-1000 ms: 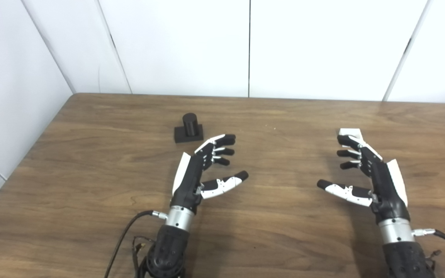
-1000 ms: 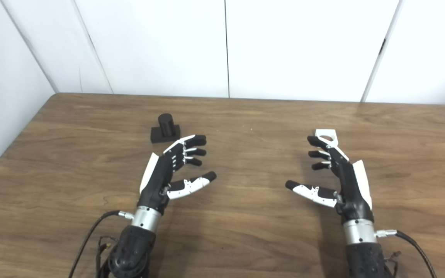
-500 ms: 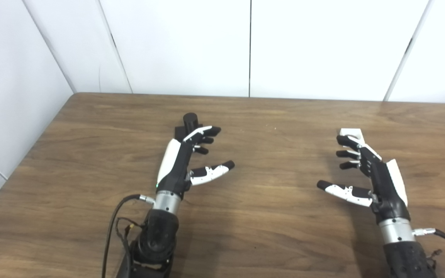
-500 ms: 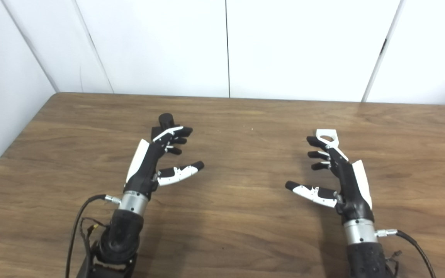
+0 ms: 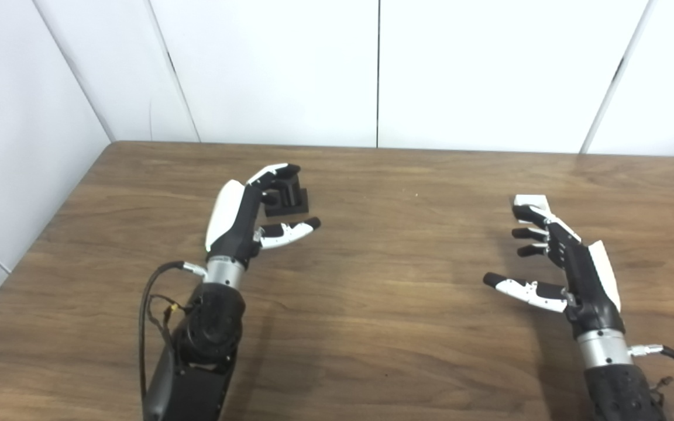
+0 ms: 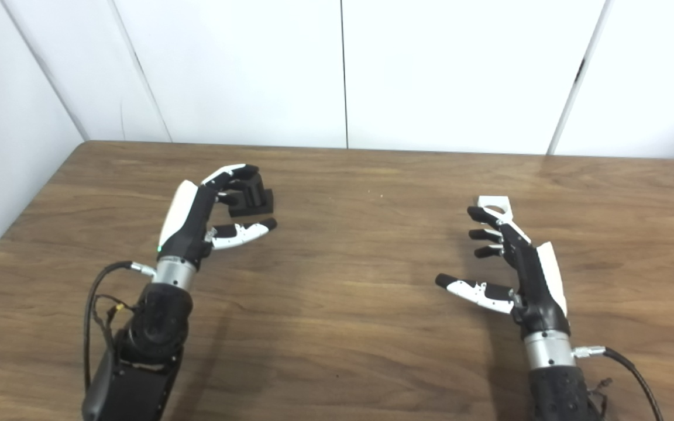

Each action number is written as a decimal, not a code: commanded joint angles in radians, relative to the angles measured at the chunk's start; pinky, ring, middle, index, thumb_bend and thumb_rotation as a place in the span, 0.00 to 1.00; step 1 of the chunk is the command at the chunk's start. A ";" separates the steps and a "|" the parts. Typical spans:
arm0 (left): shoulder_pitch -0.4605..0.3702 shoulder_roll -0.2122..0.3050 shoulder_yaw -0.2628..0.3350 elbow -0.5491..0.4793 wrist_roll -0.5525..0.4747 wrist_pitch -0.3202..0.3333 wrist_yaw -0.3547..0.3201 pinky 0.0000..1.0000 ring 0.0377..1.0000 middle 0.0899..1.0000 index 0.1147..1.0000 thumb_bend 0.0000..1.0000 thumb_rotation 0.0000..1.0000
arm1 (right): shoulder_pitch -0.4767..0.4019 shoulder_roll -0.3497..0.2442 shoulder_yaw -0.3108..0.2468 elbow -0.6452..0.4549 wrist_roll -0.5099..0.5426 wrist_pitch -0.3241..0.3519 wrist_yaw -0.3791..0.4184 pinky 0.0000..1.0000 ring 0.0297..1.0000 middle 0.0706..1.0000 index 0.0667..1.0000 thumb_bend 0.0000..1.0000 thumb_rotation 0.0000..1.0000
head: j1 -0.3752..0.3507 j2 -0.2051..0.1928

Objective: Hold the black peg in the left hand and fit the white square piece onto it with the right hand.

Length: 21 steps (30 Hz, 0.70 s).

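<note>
The black peg (image 5: 288, 195), a short cylinder on a square base, stands on the wooden table (image 5: 407, 327) at the back left. My left hand (image 5: 252, 210) is open around it, fingers curled over the peg's left side and top, thumb stretched out in front of the base; contact cannot be told. The white square piece (image 6: 494, 204) with a round hole lies flat on the table at the right. My right hand (image 6: 515, 269) is open just behind it toward me, fingertips over its near edge, thumb pointing left.
White wall panels (image 5: 372, 70) close off the table's back edge and left side. Cables (image 5: 155, 304) trail from both wrists near the front edge. Bare wood lies between the two hands.
My left hand has moved forward and left until its fingers curl around the black peg. My right hand has stayed almost still by the white piece.
</note>
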 commanded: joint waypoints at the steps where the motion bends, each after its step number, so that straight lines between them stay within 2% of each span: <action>1: -0.065 0.035 0.008 -0.015 0.036 0.008 0.020 0.64 0.78 0.80 0.75 0.67 0.18 | -0.036 -0.002 -0.007 -0.021 0.007 -0.029 -0.004 0.60 0.72 0.80 0.77 0.74 0.00 | 0.001 0.000; 5: -0.092 0.054 0.012 -0.009 0.075 0.025 0.044 0.63 0.78 0.80 0.74 0.70 0.19 | -0.035 -0.005 -0.010 -0.007 0.018 -0.050 -0.005 0.58 0.72 0.80 0.76 0.74 0.00 | 0.002 0.003; 9: -0.118 0.083 0.007 0.014 0.108 0.036 0.045 0.64 0.78 0.81 0.75 0.69 0.21 | -0.032 -0.003 -0.008 -0.020 0.018 -0.037 -0.002 0.59 0.72 0.80 0.77 0.74 0.00 | -0.003 0.005; 16: -0.155 0.123 -0.001 0.073 0.128 0.017 0.055 0.60 0.76 0.79 0.74 0.69 0.16 | -0.026 -0.005 -0.011 -0.025 0.025 -0.040 -0.001 0.60 0.73 0.80 0.76 0.74 0.00 | -0.005 0.003; 21: -0.185 0.153 -0.020 0.106 0.150 0.034 0.040 0.65 0.81 0.82 0.74 0.69 0.18 | -0.021 -0.005 -0.009 -0.035 0.020 -0.035 0.000 0.60 0.74 0.81 0.77 0.73 0.00 | -0.010 0.004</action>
